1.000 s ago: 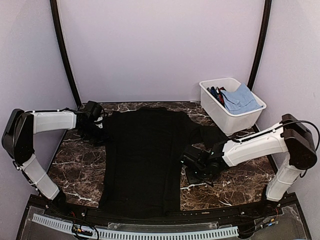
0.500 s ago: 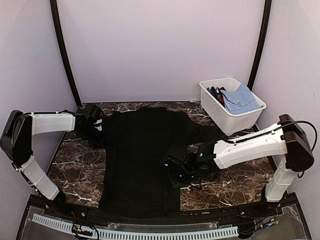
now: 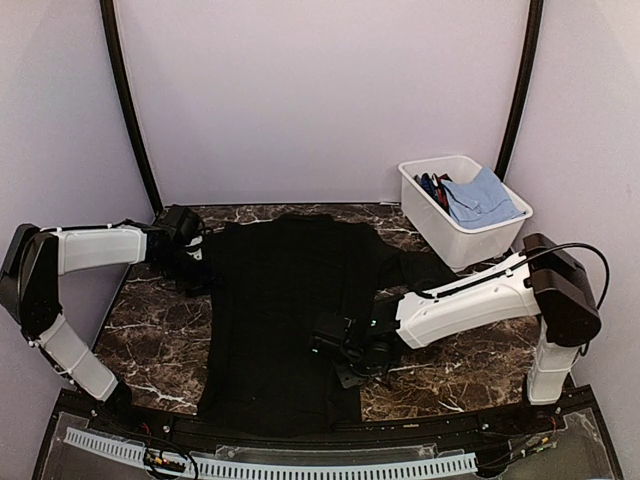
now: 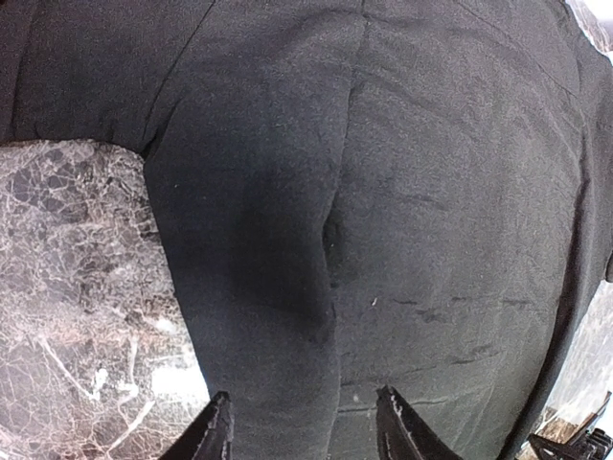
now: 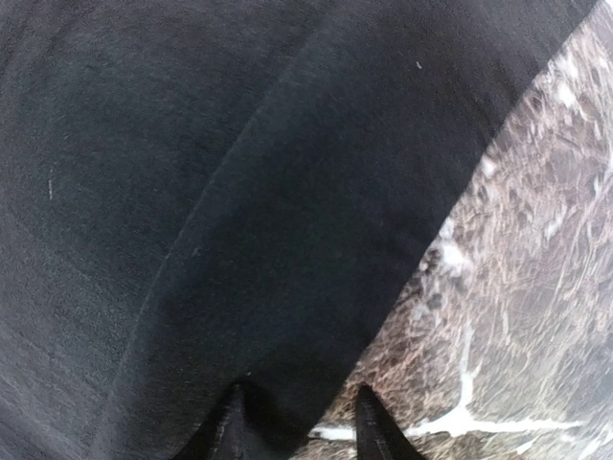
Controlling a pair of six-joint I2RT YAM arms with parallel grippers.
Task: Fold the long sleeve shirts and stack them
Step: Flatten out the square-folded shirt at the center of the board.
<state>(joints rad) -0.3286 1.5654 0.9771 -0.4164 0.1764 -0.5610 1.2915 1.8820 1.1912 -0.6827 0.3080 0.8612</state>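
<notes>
The black shirt point(image 3: 285, 310) lies flat in the middle of the marble table point(image 3: 150, 330). Its collar end is at the far side and its hem is close to the near edge. One sleeve reaches to the right, toward a white bin point(image 3: 470, 245) in the far right corner. The bin holds a blue cloth point(image 3: 483, 197).

The left gripper point(image 3: 190, 268) is at the far left edge of the shirt, by the shoulder. In its wrist view the fingers are apart, with black cloth spread below and between them. I cannot tell if they touch it.

The right gripper point(image 3: 330, 345) is low over the right side of the shirt, in its near half. Its fingers are still apart, closing on a fold of the cloth at the long right edge.

Bare marble is open on the left of the shirt. There is more of it on the right, between the shirt edge and the right arm's base.
</notes>
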